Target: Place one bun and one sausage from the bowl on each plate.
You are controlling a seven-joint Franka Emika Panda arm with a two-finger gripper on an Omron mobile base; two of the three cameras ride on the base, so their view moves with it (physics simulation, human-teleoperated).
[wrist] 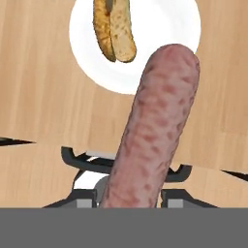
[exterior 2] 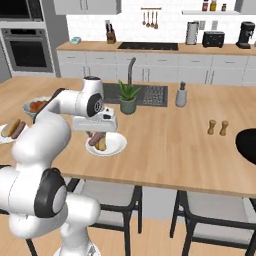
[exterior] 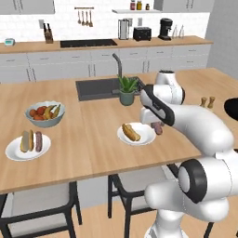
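Observation:
My gripper (exterior: 156,123) (exterior 2: 96,133) (wrist: 131,197) is shut on a reddish-brown sausage (exterior: 158,128) (exterior 2: 94,138) (wrist: 156,131). It hangs just above the right rim of the near white plate (exterior: 148,137) (exterior 2: 117,145) (wrist: 164,34). On that plate lies one bun (exterior: 130,132) (exterior 2: 102,144) (wrist: 116,29). At the counter's left end, the other white plate (exterior: 13,154) (exterior 2: 3,139) carries a bun (exterior: 25,141) and a sausage (exterior: 38,141). The black bowl (exterior: 231,109) (exterior 2: 246,145) sits at the far right, cut off by the frame edge, its contents hidden.
A pale grey fruit bowl (exterior: 45,114) stands behind the left plate. A potted plant (exterior: 126,91) (exterior 2: 128,98) and the sink (exterior: 96,88) lie behind the near plate. Salt and pepper shakers (exterior: 207,102) (exterior 2: 218,127) stand toward the black bowl. Chairs (exterior: 132,186) sit under the counter's front edge.

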